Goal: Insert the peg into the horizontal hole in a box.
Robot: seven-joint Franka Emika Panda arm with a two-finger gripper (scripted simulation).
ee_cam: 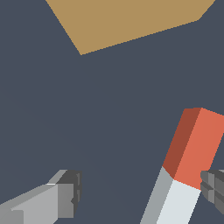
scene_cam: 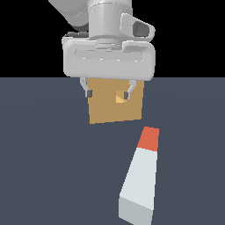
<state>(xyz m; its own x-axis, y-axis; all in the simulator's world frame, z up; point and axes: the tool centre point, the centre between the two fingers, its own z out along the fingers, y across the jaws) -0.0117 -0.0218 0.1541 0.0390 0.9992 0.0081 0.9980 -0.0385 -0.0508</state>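
The peg [scene_cam: 141, 173] lies flat on the dark floor in front of the box, its red-orange end [scene_cam: 149, 139] pointing toward the box. The tan box [scene_cam: 115, 101] stands behind it, with the small lighter hole [scene_cam: 120, 97] in its face. My gripper [scene_cam: 108, 93] hangs open above the floor, in front of the box's upper face, holding nothing. In the wrist view the peg [ee_cam: 186, 170] runs beside one fingertip [ee_cam: 213, 188], the other fingertip [ee_cam: 70, 192] stands apart from it, and a face of the box [ee_cam: 127, 19] shows beyond.
A flat dark grey-blue floor [scene_cam: 44, 167] spreads all around the box and peg. Nothing else stands on it in either view.
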